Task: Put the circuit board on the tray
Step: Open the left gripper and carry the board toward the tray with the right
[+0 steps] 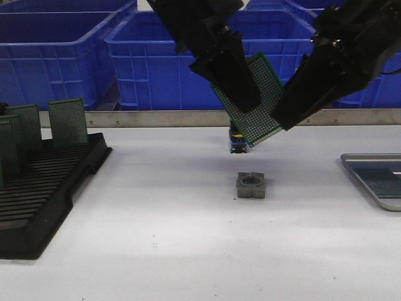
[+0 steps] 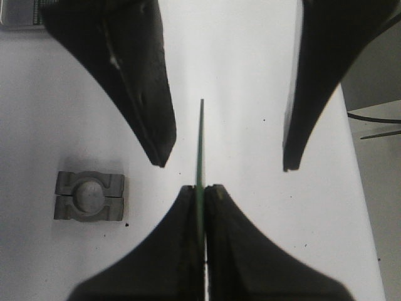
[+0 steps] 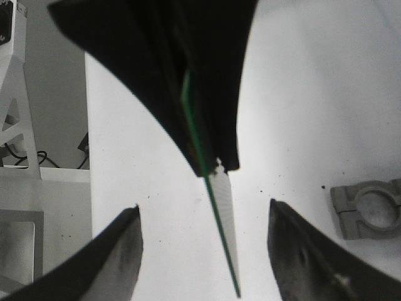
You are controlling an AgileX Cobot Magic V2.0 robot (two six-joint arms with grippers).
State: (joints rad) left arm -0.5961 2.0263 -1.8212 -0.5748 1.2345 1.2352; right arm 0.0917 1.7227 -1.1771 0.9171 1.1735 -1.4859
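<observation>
Electronics workshop: board rack (image 1: pixel 44 188), bins (image 1: pixel 188 50)

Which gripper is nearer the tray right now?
Right. The right gripper, open at the held board, is above the table between the left gripper and the tray; the left one clamps the board farther away.

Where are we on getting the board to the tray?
Done: one circuit board is lifted off the table, held mid-air by the closed left gripper. In hand: the right gripper straddles it with its jaws open, apparently for a handover. Left: the right gripper's grasp and carrying it to the tray, where no board shows.
</observation>
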